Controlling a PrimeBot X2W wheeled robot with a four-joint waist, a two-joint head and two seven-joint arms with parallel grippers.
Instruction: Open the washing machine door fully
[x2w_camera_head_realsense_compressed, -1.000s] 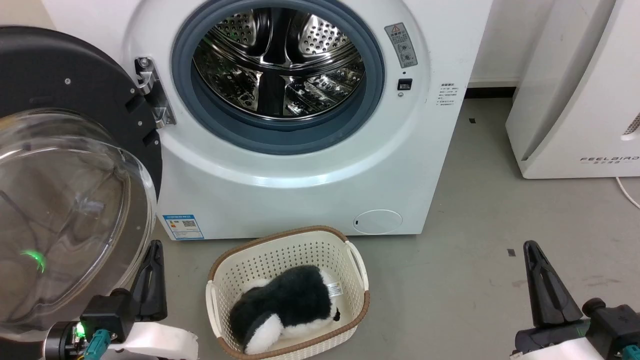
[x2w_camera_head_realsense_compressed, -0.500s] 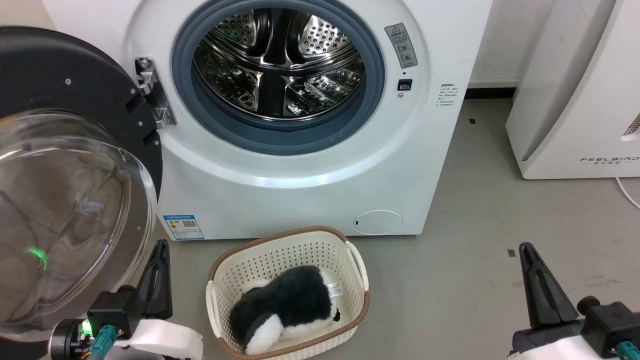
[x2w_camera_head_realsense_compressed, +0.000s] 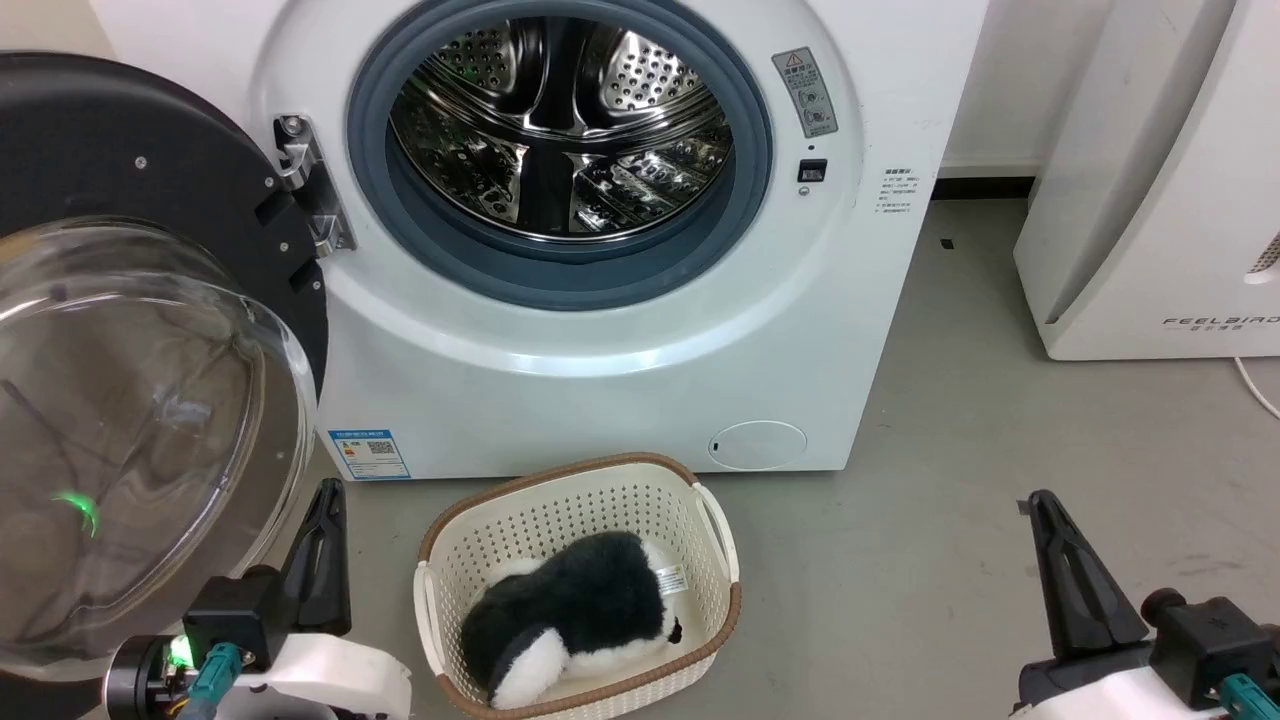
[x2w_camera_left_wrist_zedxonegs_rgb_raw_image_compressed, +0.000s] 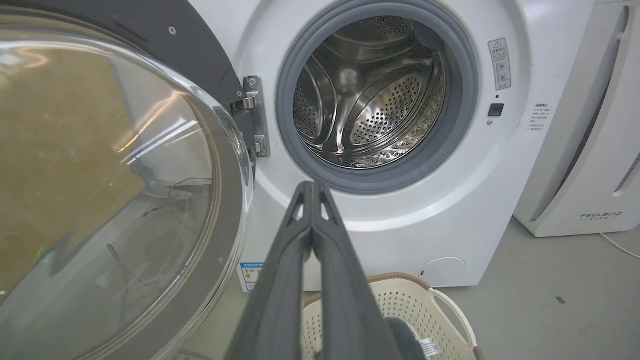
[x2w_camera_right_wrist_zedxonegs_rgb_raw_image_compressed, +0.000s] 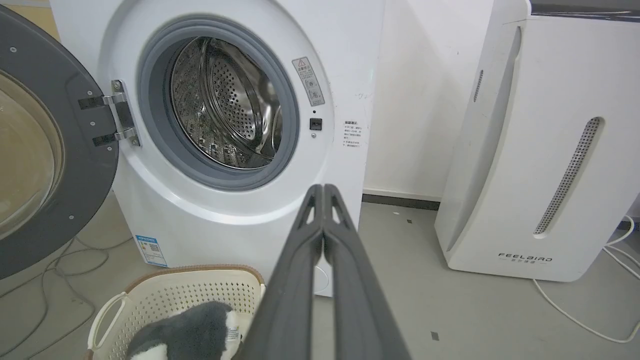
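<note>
The white washing machine (x2w_camera_head_realsense_compressed: 600, 340) (x2w_camera_left_wrist_zedxonegs_rgb_raw_image_compressed: 400, 210) (x2w_camera_right_wrist_zedxonegs_rgb_raw_image_compressed: 225, 210) stands with its steel drum (x2w_camera_head_realsense_compressed: 560, 120) exposed. The washing machine door (x2w_camera_head_realsense_compressed: 130, 400) (x2w_camera_left_wrist_zedxonegs_rgb_raw_image_compressed: 110, 190) (x2w_camera_right_wrist_zedxonegs_rgb_raw_image_compressed: 40, 160), a black disc with a bulging clear glass bowl, is swung out wide to the left on its metal hinge (x2w_camera_head_realsense_compressed: 305, 185). At the lower left of the head view my left gripper (x2w_camera_head_realsense_compressed: 328, 495) (x2w_camera_left_wrist_zedxonegs_rgb_raw_image_compressed: 312, 186) is shut and empty, just right of the door's lower edge and apart from it. My right gripper (x2w_camera_head_realsense_compressed: 1040, 503) (x2w_camera_right_wrist_zedxonegs_rgb_raw_image_compressed: 323, 189) is shut and empty at the lower right, above bare floor.
A cream laundry basket (x2w_camera_head_realsense_compressed: 700, 500) (x2w_camera_right_wrist_zedxonegs_rgb_raw_image_compressed: 150, 295) holding a black-and-white plush toy (x2w_camera_head_realsense_compressed: 570, 620) sits on the floor in front of the machine. A white FEELBIRD appliance (x2w_camera_head_realsense_compressed: 1160, 200) (x2w_camera_right_wrist_zedxonegs_rgb_raw_image_compressed: 550, 150) stands at the right. Cables (x2w_camera_right_wrist_zedxonegs_rgb_raw_image_compressed: 60, 270) lie on the floor under the door.
My left gripper has drifted slightly right, away from the door's edge. My right gripper has slid a little left and down. The door stands as before.
</note>
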